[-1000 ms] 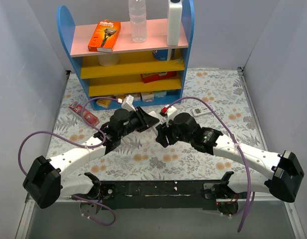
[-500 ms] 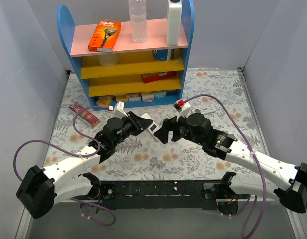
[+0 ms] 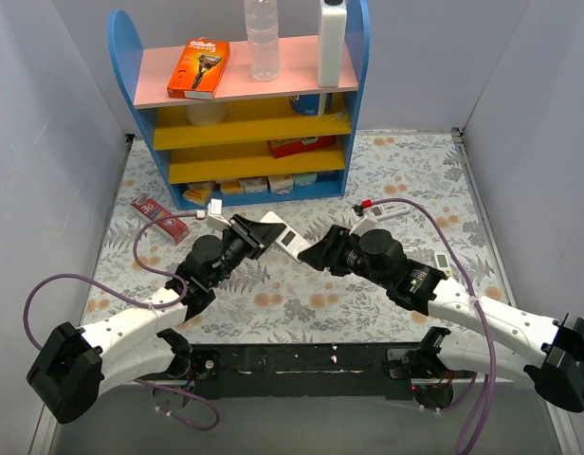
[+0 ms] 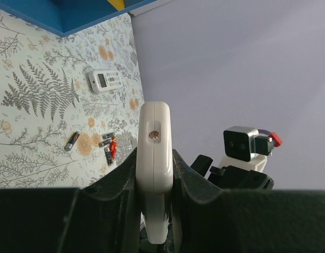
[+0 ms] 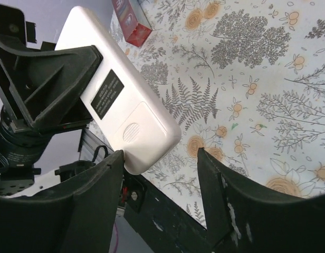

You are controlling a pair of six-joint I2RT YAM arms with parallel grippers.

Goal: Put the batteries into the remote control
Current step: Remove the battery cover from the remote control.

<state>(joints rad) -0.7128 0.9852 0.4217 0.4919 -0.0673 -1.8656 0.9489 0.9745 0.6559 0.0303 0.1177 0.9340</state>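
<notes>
Remote control point(image 3: 282, 239) is pinched edge-on in left end effector point(image 3: 262, 232), held off the surface point(image 3: 301, 303), long axis pointing right. Right end effector point(image 3: 314, 254) is nearest, spread, straddling its free end. Batteries point(image 4: 105, 143) lie loose below.

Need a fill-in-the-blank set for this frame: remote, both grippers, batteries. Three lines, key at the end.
1. The left gripper is shut on the remote control, whose labelled ___ back faces the right wrist camera.
2. The right gripper has its jaws ___ at the remote's free end.
3. The batteries lie loose on the ___.
Missing words: white; open; table.
</notes>
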